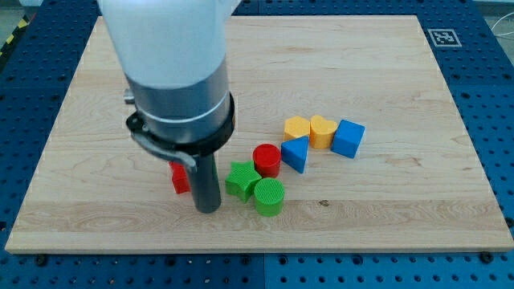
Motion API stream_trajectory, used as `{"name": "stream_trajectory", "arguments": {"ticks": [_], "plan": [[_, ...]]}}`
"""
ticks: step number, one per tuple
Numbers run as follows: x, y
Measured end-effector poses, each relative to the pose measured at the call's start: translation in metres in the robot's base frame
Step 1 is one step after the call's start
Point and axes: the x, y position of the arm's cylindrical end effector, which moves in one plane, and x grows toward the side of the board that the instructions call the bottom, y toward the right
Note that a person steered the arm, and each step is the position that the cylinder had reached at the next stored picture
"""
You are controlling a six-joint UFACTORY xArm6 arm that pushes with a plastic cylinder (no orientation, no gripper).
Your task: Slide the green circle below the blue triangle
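Camera view: my tip (209,209) rests on the wooden board (385,72), just left of the green star (240,178); it is a bare rod holding nothing. The green circle (269,197) touches the star's lower right, below-left of the blue triangle (295,153). A red cylinder (267,159) sits between them. A red block (180,177) is partly hidden behind the rod.
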Motion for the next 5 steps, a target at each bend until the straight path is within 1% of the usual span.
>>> {"name": "stream_trajectory", "arguments": {"ticks": [1,2,4,5], "plan": [[0.012,0.004],[0.012,0.027],[-0.007,0.078],[-0.027,0.077]]}}
